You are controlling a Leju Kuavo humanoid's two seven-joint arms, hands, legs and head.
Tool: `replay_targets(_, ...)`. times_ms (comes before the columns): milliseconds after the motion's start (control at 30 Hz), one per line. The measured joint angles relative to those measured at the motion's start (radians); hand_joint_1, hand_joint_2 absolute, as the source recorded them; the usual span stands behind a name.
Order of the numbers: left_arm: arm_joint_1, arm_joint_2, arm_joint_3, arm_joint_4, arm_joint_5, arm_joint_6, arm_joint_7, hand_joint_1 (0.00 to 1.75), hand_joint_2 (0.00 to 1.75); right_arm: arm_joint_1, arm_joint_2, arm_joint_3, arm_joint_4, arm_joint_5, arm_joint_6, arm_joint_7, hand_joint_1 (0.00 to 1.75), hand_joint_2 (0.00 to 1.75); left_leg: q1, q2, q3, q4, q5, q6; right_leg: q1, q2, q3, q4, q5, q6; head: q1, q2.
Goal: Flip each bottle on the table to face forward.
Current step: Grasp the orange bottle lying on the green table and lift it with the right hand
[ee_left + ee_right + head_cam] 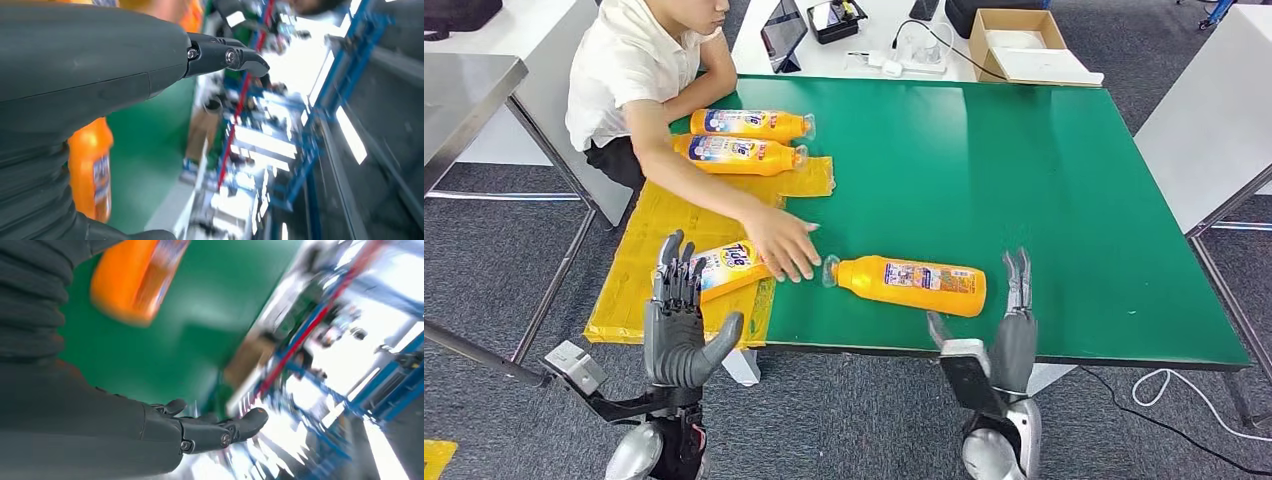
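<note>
Several orange bottles lie on their sides on the green table (1044,200). One bottle (912,284) lies near the front edge, cap to the left, back label up; it also appears in the right wrist view (131,277). Another bottle (724,264) with a Tide label lies on the yellow mat, under a person's hand (781,243). Two more bottles (749,124) (736,154) lie side by side at the back left. My left hand (680,320) is raised and open in front of the Tide bottle. My right hand (1014,320) is open, just right of the near bottle's base.
A person in a white shirt (629,70) sits at the table's left and reaches across the yellow mat (649,260). A cardboard box (1024,45), a tablet (784,32) and cables lie on the white table beyond. White tables flank both sides.
</note>
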Motion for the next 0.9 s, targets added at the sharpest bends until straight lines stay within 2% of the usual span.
replay_targets(100, 0.005, 0.000, -0.025, -0.012, -0.016, -0.059, -0.006, 0.00, 1.75, -0.059, -0.025, -0.001, 0.110, 0.202, -0.029, 0.103, 0.00, 1.75, 0.000, 0.000, 0.000, 0.000, 0.001, 0.000, 0.000, 0.000, 0.000, 0.000, 0.000, 0.000, 0.000, 0.000)
replay_targets(267, 0.008, 0.000, -0.047, -0.019, -0.041, -0.066, -0.006, 0.00, 1.75, -0.117, -0.046, -0.001, 0.236, 0.293, -0.031, 0.154, 0.00, 1.75, 0.000, 0.000, 0.000, 0.000, 0.001, 0.001, 0.000, 0.000, 0.000, 0.000, 0.000, 0.000, 0.000, 0.000)
replay_targets(500, -0.005, 0.000, -0.067, -0.013, -0.041, -0.092, -0.002, 0.00, 1.75, -0.175, -0.061, -0.041, 0.400, 0.495, -0.031, 0.197, 0.00, 1.75, 0.000, 0.000, 0.000, 0.000, 0.001, 0.000, 0.000, 0.000, 0.000, 0.000, 0.000, 0.000, 0.000, 0.000)
replay_targets(667, -0.008, 0.000, -0.076, -0.012, -0.036, -0.098, -0.002, 0.00, 1.75, -0.195, -0.062, -0.059, 0.471, 0.501, -0.032, 0.191, 0.00, 1.75, 0.000, 0.000, 0.000, 0.000, 0.001, 0.000, 0.000, 0.000, 0.000, 0.000, 0.000, 0.000, 0.000, 0.000)
replay_targets(900, -0.011, 0.000, -0.095, -0.008, 0.025, -0.153, 0.054, 0.00, 1.75, -0.246, -0.063, -0.060, 0.606, 0.440, -0.032, 0.214, 0.00, 1.75, 0.000, 0.000, 0.000, 0.000, 0.001, 0.001, 0.000, 0.000, 0.000, 0.000, 0.000, 0.000, 0.000, 0.000)
